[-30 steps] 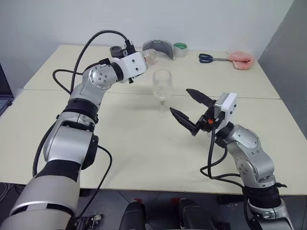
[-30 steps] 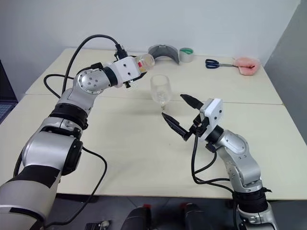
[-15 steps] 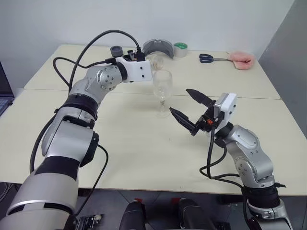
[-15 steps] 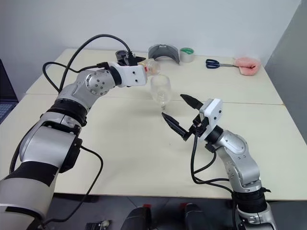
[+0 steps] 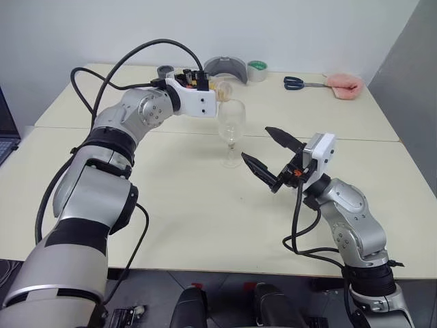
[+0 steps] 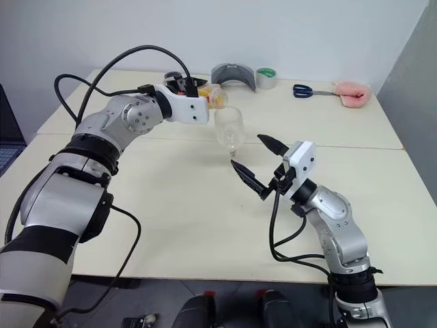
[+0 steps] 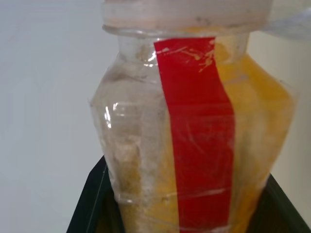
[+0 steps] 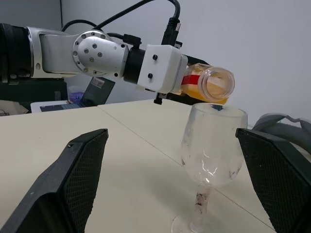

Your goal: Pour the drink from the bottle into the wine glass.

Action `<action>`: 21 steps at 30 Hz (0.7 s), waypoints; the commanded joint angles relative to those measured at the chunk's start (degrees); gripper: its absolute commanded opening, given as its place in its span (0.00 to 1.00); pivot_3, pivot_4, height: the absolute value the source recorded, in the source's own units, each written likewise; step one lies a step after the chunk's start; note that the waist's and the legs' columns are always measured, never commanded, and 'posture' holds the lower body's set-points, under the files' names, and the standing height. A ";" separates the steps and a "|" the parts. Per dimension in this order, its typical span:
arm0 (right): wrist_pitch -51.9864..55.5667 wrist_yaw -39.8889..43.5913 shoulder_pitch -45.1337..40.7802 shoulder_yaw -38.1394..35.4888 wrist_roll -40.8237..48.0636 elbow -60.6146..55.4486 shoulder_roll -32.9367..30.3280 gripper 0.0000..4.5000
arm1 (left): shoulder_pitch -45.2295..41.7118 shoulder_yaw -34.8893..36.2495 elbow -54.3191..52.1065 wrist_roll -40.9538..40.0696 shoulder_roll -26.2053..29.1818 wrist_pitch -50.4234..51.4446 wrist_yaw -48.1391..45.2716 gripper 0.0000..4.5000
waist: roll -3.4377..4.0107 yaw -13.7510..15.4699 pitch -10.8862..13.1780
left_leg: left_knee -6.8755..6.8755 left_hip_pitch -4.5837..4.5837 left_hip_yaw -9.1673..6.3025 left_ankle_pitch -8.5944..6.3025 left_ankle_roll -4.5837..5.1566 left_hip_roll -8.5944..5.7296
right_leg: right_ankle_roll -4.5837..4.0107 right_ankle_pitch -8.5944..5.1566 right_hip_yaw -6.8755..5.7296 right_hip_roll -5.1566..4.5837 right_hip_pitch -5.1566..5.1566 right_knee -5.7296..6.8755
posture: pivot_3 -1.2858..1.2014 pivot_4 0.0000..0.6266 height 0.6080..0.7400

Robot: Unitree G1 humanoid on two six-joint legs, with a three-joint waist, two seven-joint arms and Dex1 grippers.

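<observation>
The wine glass [image 5: 231,123] stands upright on the table, a little past the middle. My left gripper [image 5: 213,87] is shut on the bottle [image 8: 209,83] and holds it on its side, level, just above the glass. The bottle's open mouth sits at the glass rim. The drink [image 7: 257,121] pools orange along the bottle's lower side, beside the red label strip. My right gripper [image 5: 256,143] stands open to the right of the glass and nearer to me. It is clear of the glass and holds nothing.
Along the far edge lie a grey curved object [image 5: 225,68], a green tape roll [image 5: 257,68], blue-handled scissors [image 5: 297,83] and a pink cloth [image 5: 343,83]. A small grey cylinder [image 5: 165,71] stands behind my left wrist. A laptop [image 5: 5,130] sits off the left edge.
My left wrist has rolled. The bottle has swung from pointing up and away to lying level with its mouth at the glass rim. The right arm has not moved.
</observation>
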 commanded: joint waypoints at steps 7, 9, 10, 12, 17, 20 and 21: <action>-1.22 -0.87 -0.82 -0.41 0.12 -1.46 0.83 1.00 | -4.68 -1.14 -0.06 1.79 0.72 -0.74 3.48 0.39 | 0.00 0.02 0.00 | 0.00 0.00 0.00 0.00 0.00 0.00 | 0.00 0.00 0.00 0.00 0.00 0.01 | 0.52 0.24 1.00; -1.16 -1.27 -0.64 -0.65 0.23 -1.59 1.01 1.00 | -5.10 -1.61 0.10 2.51 0.73 -0.81 4.12 0.39 | 0.00 0.02 0.00 | 0.01 0.00 0.02 0.00 0.00 0.00 | 0.00 0.00 0.01 -0.01 0.00 0.01 | 0.52 0.24 1.00; -1.13 -1.35 -0.52 -0.72 0.27 -1.67 1.02 1.00 | -5.31 -1.92 0.19 2.86 0.75 -0.84 4.34 0.39 | 0.00 0.02 0.00 | 0.01 0.00 0.01 0.00 0.00 0.00 | 0.00 0.00 0.00 -0.01 0.00 0.01 | 0.52 0.24 1.00; -1.13 -1.36 -0.30 -0.75 0.31 -1.82 0.98 1.00 | -5.64 -2.40 0.37 3.41 0.83 -0.83 4.86 0.39 | 0.00 0.02 0.00 | 0.01 0.00 0.01 0.00 0.00 0.00 | 0.00 0.00 0.01 -0.01 0.00 0.02 | 0.52 0.24 1.00; -1.48 -1.67 -0.19 -0.89 -0.06 -1.79 0.91 1.00 | -6.61 -3.20 0.86 4.51 0.98 -0.72 6.36 0.39 | 0.00 0.05 0.00 | 0.03 0.00 0.01 0.00 0.00 0.00 | 0.00 0.00 0.00 -0.01 0.00 0.02 | 0.52 0.24 1.00; -1.66 -1.81 -0.21 -1.00 -0.07 -1.74 0.94 1.00 | -7.03 -3.63 1.27 5.03 0.97 -0.60 6.98 0.39 | 0.00 0.09 0.00 | 0.03 0.00 0.01 0.00 0.00 -0.01 | 0.00 0.00 0.00 -0.01 0.00 0.02 | 0.52 0.24 1.00; -1.72 -1.86 -0.19 -1.01 -0.06 -1.74 0.96 1.00 | -7.12 -3.77 1.36 5.16 0.98 -0.65 7.14 0.39 | 0.00 0.09 0.00 | 0.03 0.00 0.02 0.00 0.00 -0.01 | 0.00 0.00 0.01 -0.01 0.00 0.02 | 0.52 0.24 1.00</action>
